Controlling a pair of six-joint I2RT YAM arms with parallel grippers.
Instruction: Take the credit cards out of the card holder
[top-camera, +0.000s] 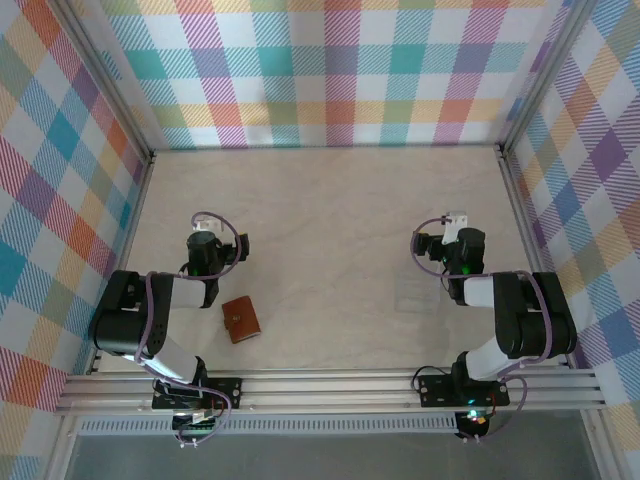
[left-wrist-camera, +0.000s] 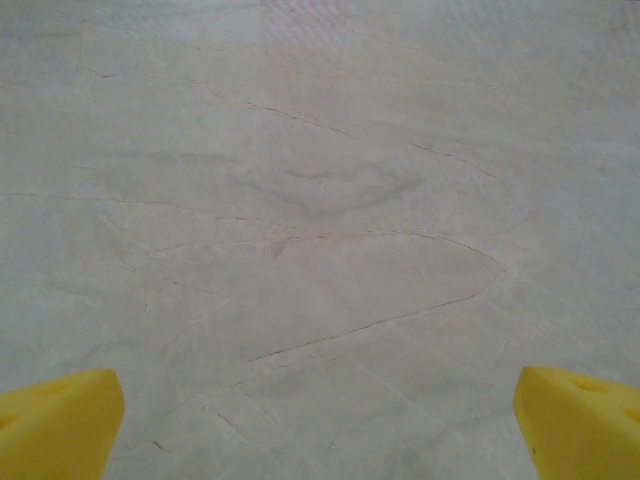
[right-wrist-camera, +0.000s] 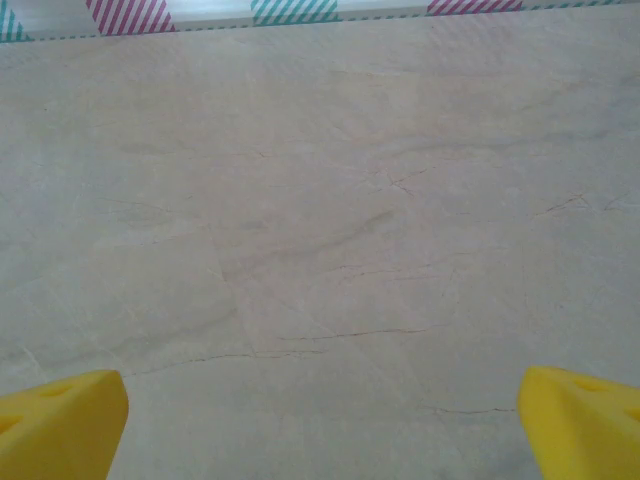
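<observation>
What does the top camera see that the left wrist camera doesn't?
Top view: the closed brown card holder lying beside the left arm, plus the right arm and the checkered walls. Left wrist view: the left arm's yellow jaws up close, wide apart, and thin cracks in the surface. Both: the pale table.

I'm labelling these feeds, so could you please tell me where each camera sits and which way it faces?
Top external: above and behind the bases, looking down on the table, card holder, both arms.
Left wrist: on the left arm, facing table; open left end effector with yellow fingertips.
Right wrist: on the right arm, facing table and plaid wall; open right end effector with fingertips.
Shared: both wrist views show table.
</observation>
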